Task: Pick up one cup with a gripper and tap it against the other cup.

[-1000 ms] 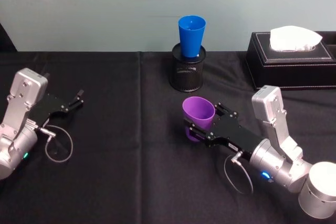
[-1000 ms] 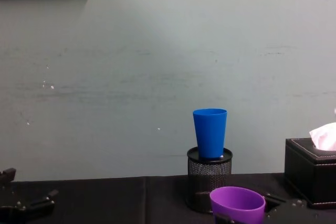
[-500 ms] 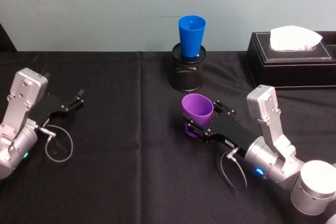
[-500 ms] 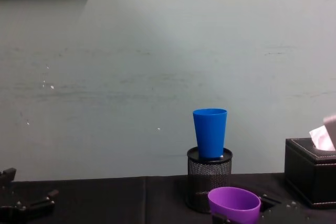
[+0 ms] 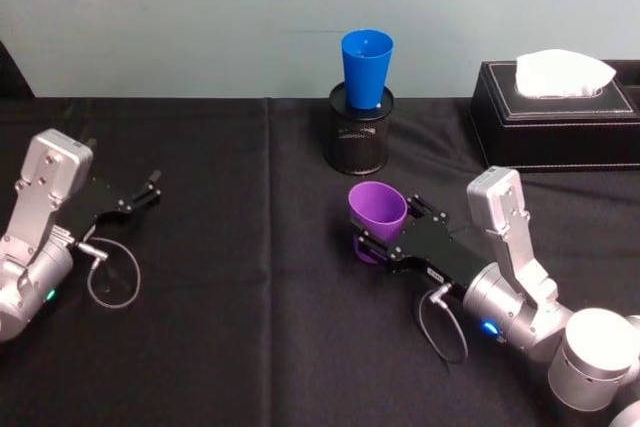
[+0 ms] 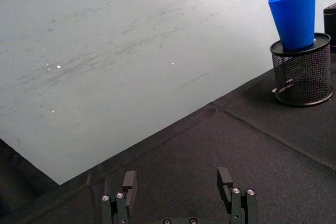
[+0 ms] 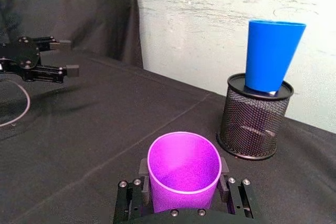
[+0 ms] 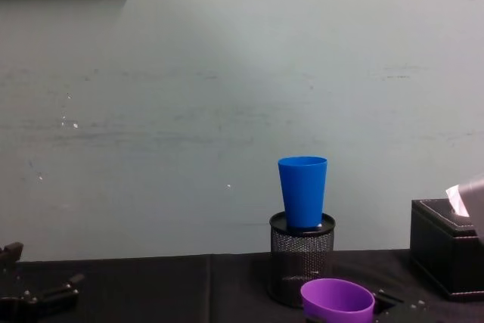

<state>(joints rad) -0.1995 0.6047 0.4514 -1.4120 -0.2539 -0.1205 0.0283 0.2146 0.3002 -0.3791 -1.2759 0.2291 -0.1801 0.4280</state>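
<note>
Slightly lower in the chest view than half a second ago, the smooth purple plastic tumbler [image 8: 337, 299] has barely shifted otherwise, and it remains upright with its mouth open upward and nothing visible inside it; the right gripper [image 5: 378, 232], black and flat-jawed on a silver cylindrical wrist, has its fingers [image 7: 142, 167] closed against the tumbler's two sides, holding it over the black-clothed counter [image 5: 240, 327], near and in front of the black mesh cylinder [image 5: 358, 139]; the bright blue tapered plastic tumbler [image 5: 365, 68] stands upright with its base set into the top of that mesh cylinder, its mouth open and nothing seen inside; the two tumblers are apart, not touching; a black rectangular tissue box [image 5: 555, 126] sits at the counter's far right with a white tissue [image 5: 561, 71] rising from its slot; the left gripper [image 5: 153, 187] rests at the counter's left side, well apart from both tumblers, its fingers [image 6: 224, 178] spread wide with nothing between them.
</note>
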